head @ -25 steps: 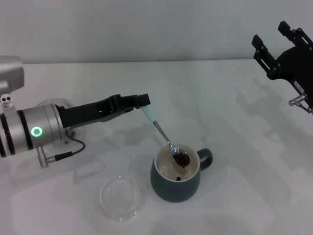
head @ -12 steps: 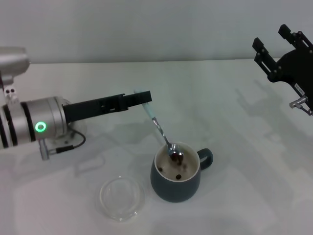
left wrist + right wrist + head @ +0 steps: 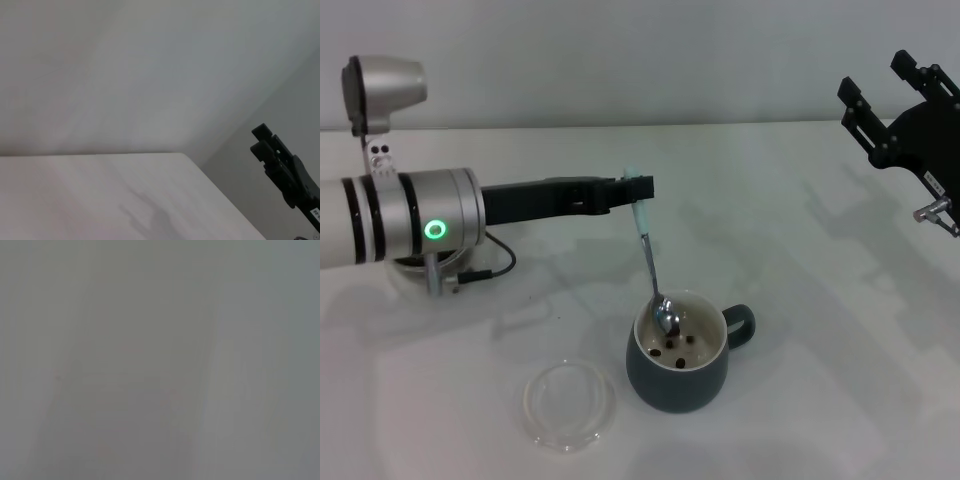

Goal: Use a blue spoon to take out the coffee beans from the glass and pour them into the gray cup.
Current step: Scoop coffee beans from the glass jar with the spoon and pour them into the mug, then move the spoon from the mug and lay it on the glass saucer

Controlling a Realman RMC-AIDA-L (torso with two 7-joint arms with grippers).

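Note:
My left gripper [image 3: 638, 190] reaches in from the left and is shut on the pale blue handle of the blue spoon [image 3: 648, 258]. The spoon hangs almost upright, its metal bowl tipped down inside the gray cup [image 3: 678, 378] and holding no beans. A few coffee beans [image 3: 676, 349] lie on the cup's cream bottom. The cup's handle points right. The glass is hidden behind my left arm. My right gripper [image 3: 882, 92] is raised at the far right, open and holding nothing; it also shows in the left wrist view as the right gripper [image 3: 282, 170].
A shallow clear round dish [image 3: 568, 404] lies on the white table [image 3: 800, 380] just left of the cup. My left arm's silver wrist and its cable [image 3: 485, 275] hang low over the table's left side. The right wrist view shows only blank grey.
My left arm turned, swinging the spoon from slanted to nearly upright. The beans slid off the spoon's bowl into the cup. The right arm stayed still.

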